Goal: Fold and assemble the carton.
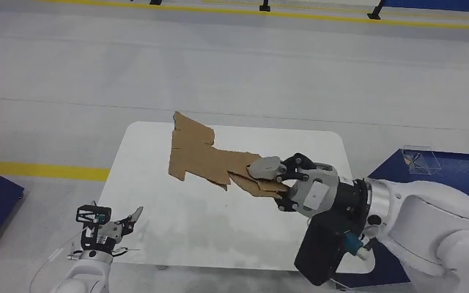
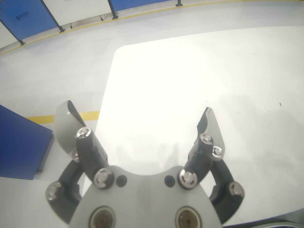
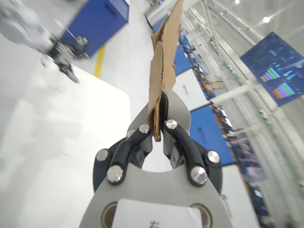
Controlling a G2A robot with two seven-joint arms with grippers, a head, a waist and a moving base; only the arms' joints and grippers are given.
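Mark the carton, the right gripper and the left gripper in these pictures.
carton (image 1: pixel 196 157), top view, on its broad brown panel.
right gripper (image 3: pixel 158 105), right wrist view, midway between its fingertips, shut on the carton's edge.
left gripper (image 2: pixel 138 105), left wrist view, midway between its open fingertips.

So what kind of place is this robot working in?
Likely a factory or industrial hall: a yellow floor line, freestanding partition panels and ceiling lights set high overhead.
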